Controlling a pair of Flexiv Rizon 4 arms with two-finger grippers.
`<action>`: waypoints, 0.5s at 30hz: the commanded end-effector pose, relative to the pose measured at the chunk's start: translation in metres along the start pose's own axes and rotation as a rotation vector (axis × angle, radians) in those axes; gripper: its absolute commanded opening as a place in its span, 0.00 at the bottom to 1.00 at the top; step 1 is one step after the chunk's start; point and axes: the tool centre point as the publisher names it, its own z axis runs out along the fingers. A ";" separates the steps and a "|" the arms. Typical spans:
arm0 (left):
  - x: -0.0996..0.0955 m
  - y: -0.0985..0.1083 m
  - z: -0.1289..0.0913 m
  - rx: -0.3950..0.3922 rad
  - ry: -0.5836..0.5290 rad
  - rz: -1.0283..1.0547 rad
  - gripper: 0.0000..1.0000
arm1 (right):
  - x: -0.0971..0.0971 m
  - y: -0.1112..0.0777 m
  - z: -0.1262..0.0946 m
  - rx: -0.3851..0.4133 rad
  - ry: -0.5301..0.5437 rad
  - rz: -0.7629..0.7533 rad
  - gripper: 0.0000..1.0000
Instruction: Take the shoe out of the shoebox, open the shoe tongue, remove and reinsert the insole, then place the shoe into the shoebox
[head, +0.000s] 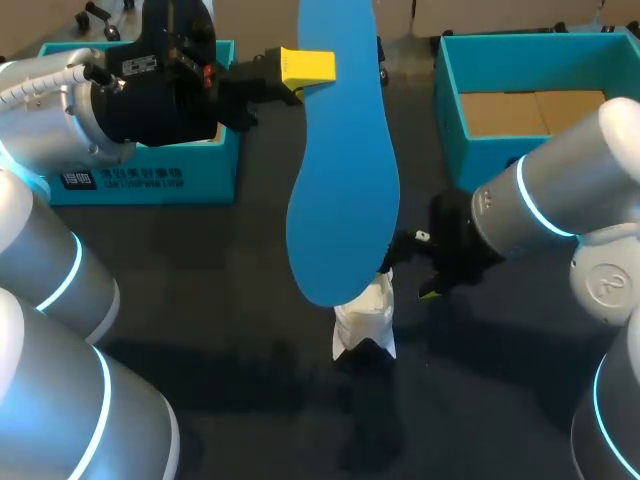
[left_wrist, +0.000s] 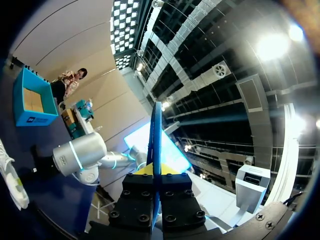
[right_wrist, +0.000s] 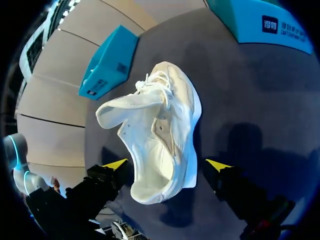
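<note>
Blue insole (head: 340, 170), clamped high in the left gripper (head: 300, 68), is out of the white sneaker (right_wrist: 160, 135) beyond the fingertips of the wide-open right gripper (right_wrist: 166, 165); reinserting likely needs lowering it toe-first.

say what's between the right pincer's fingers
Nothing; the white shoe lies beyond the right pincer's open fingers, touching neither; the right wrist view shows it.

Dark table (head: 200, 320) (possibly matte), shadowed.
</note>
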 end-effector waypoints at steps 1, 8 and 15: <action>0.005 0.003 0.007 0.014 -0.003 0.000 0.00 | 0.005 0.001 -0.008 -0.032 0.047 -0.024 1.00; 0.005 0.003 0.007 0.014 -0.003 0.000 0.00 | 0.013 0.004 -0.039 -0.051 0.152 -0.108 1.00; 0.005 0.003 0.007 0.014 -0.003 0.000 0.00 | 0.022 0.014 -0.060 -0.056 0.280 -0.186 1.00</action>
